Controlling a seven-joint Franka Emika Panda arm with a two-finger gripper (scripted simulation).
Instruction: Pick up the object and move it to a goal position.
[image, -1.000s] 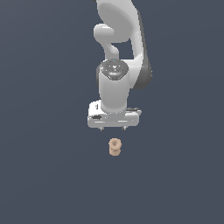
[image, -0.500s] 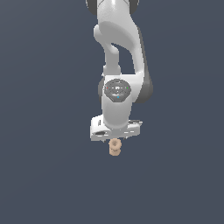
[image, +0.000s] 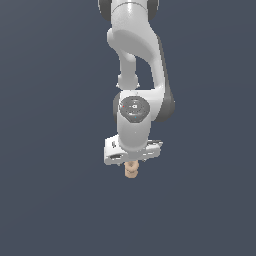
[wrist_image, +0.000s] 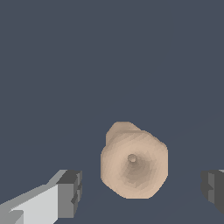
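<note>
Seen from the exterior view, the arm hangs straight down over a plain dark floor, and the gripper (image: 131, 161) sits just above the object (image: 131, 171), a small tan knobbly piece. Only the lower part of the object shows beneath the white gripper body; its top is hidden behind the hand, so this view cannot tell whether the fingers reach its sides. The object stands upright, its long axis vertical and in line with the approach axis of the hand. From the wrist view, the camera looks down that axis: the object (wrist_image: 134, 164) appears end-on as a rounded tan ring stack with a small hole at its centre. One dark fingertip pad (wrist_image: 70, 192) shows on one side and the other pad (wrist_image: 213, 189) on the opposite side, with clear floor between each pad and the object. The jaws stand wide apart, touching nothing. The object lies between them, somewhat nearer the first pad than the second. In judgement, the hand needs little sideways correction before closing, since the object is much narrower than the gap.
</note>
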